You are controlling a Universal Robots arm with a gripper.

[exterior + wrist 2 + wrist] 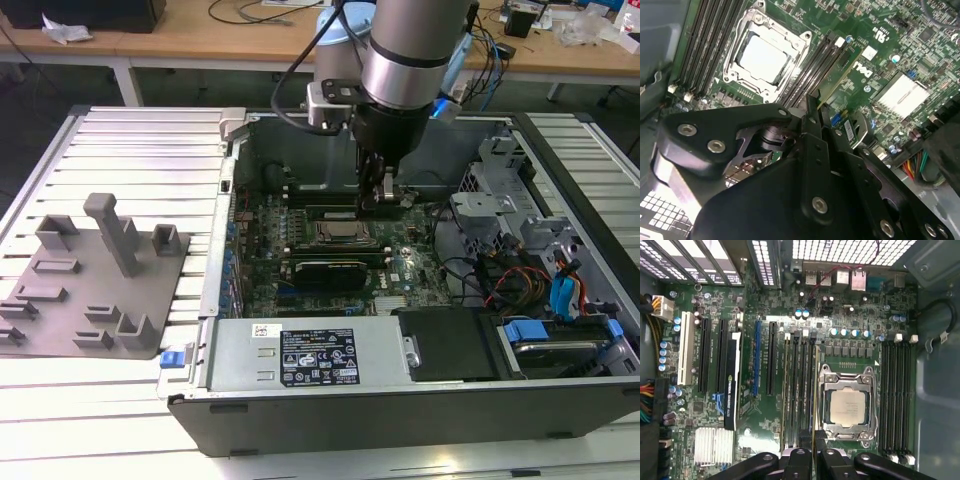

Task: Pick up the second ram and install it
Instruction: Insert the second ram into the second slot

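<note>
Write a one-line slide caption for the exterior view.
Arm's gripper lowered into the open computer case, beside the processor socket, over the motherboard.

Exterior view looks down from afar; both wrist views closely share the motherboard (790, 325).

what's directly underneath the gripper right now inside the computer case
Under the gripper lies the motherboard: a bank of memory slots beside the processor socket. A thin green board edge, apparently the second ram, runs from between the fingers along those slots. The gripper covers its near end.
</note>
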